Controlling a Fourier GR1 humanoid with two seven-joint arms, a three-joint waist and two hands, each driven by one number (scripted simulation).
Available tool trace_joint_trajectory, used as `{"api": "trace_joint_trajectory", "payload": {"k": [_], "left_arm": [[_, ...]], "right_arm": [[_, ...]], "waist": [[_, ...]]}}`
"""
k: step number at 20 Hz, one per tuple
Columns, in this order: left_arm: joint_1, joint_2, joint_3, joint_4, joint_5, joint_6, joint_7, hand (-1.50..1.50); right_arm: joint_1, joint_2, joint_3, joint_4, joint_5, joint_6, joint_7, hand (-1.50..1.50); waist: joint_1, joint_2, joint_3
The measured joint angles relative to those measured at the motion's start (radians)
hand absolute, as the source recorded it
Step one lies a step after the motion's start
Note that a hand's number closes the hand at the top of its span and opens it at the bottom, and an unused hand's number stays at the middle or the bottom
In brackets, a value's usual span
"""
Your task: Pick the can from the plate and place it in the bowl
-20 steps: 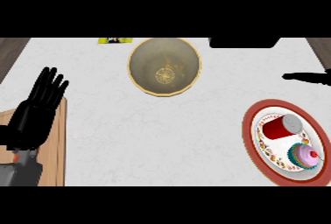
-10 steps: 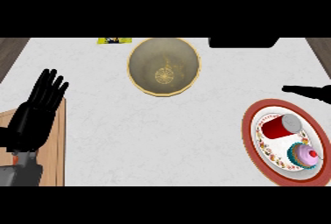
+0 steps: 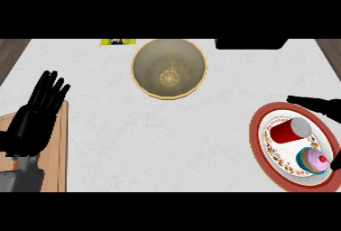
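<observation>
Red can [image 3: 289, 131] lies on its side on the plate [image 3: 261, 135], silver end pointing between 2 and 3 o'clock, sitting in the plate's upper half. Plate is red-rimmed with a patterned white centre, at 4 o'clock of the view, partly cut by the right edge. A cupcake [image 3: 313, 160] with pink frosting and a cherry sits on the same plate at 5 o'clock from the can, just beside it, apart.

Bowl [image 3: 169, 68] is at 12 o'clock of the view, tan with a gold motif at the bottom, nothing inside. It's well apart from the plate, at about 10 o'clock from the can.

Right hand [image 3: 318, 104]: only dark fingers show, coming in from the right edge at 3 o'clock, extended straight over the plate's upper rim, just at 1 o'clock of the can, not touching it. Reads as spread, holding nothing.

Left hand [image 3: 36, 117] at 9 o'clock of the view, fingers straight and up, wide, resting, holding nothing. It partly overlaps a wooden board [image 3: 57, 153] at 8 o'clock.

Yellow item [image 3: 118, 41] at 11 o'clock on the counter's top edge, dark object [image 3: 250, 43] at 1 o'clock; can't tell what either is. Counter [image 3: 146, 144] is white, marbled.
</observation>
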Motion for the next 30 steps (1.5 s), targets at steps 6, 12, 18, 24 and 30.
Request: {"api": "trace_joint_trajectory", "payload": {"k": [6,12,18,24,30], "left_arm": [[-0.021,-0.006,0.017,-0.028,-0.008,-0.004,0.056,0.0],[-0.003,-0.038,0.014,-0.037,-0.034,-0.017,0.045,0.0],[-0.022,-0.042,0.04,-0.007,-0.044,-0.041,0.036,0.0],[-0.036,-0.049,0.049,-0.021,-0.047,-0.038,0.057,0.0],[-0.04,-0.056,0.064,-0.005,-0.062,-0.046,0.048,0.0]], "right_arm": [[-0.005,0.059,0.007,0.034,0.092,-0.017,-0.024,-1.5],[-0.082,0.124,0.021,0.121,0.182,-0.011,-0.021,-1.5],[-0.105,0.153,0.032,0.157,0.263,-0.031,-0.049,1.5],[-0.1,0.157,0.072,0.163,0.362,-0.128,-0.136,1.5],[-0.108,0.154,0.057,0.177,0.417,-0.177,-0.211,1.5]], "waist": [[0.001,-0.001,-0.002],[0.004,-0.001,-0.003],[0.004,0.001,-0.001],[0.003,0.0,-0.001],[0.002,0.0,0.0]]}}
